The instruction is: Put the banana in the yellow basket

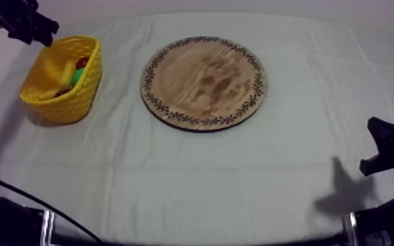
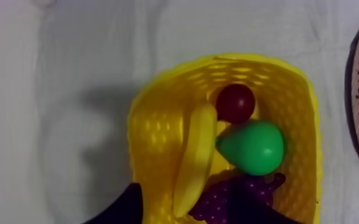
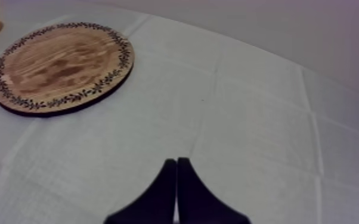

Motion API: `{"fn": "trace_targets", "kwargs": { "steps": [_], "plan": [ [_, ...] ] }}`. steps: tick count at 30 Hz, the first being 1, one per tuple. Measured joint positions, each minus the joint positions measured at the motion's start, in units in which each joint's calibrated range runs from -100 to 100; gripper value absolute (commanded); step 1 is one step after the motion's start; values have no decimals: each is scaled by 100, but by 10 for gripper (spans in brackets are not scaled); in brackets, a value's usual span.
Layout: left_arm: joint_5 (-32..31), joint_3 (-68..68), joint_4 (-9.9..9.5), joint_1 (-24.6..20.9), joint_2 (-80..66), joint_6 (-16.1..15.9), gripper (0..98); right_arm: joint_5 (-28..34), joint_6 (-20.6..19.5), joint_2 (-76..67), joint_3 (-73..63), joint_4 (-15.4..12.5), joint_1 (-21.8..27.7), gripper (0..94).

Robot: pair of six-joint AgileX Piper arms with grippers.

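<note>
Lying in the yellow basket [image 2: 152, 137] beside a small red fruit [image 2: 235, 102], a pear [image 2: 254, 147] and grapes [image 2: 214, 205], the banana [image 2: 195, 158] looks delivered, we judge; only pulling away seems left. Our left hand [image 1: 41, 33] hovers above the basket, fingers [image 2: 122, 208] apart, holding nothing. The wooden board [image 1: 203, 82] is bare. Our right hand [image 3: 176, 173] sits low over the surface [image 3: 259, 119], fingers together, empty. The banana's near end is just in view; a finger half hides the grapes.

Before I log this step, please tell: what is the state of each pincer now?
Left pincer: open, over the yellow basket, holding nothing.
Right pincer: closed, empty, above the cloth.
</note>
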Motion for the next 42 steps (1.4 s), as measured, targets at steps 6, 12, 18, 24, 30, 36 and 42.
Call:
{"fn": "trace_targets", "kwargs": {
  "steps": [6,12,18,24,30,36,42],
  "plan": [
    [-214,76,214,-119,-829,-149,218,0,0,0,0,0,0,3],
    [-576,375,316,-165,-1829,-35,114,0,0,0,0,0,0,3],
    [-1053,1112,449,-193,-3091,28,48,0,0,0,0,0,0,3],
    [-1056,1946,751,-271,-4503,-43,6,0,0,0,0,0,0,3],
    [-1575,3069,886,-334,-6013,7,1,-11,0,0,0,0,0,3],
    [-2628,4587,886,-373,-7463,213,0,-2,0,0,0,0,0,3],
    [-3675,6262,902,-390,-8562,329,0,-2,0,0,0,0,0,3]
  ]
}}
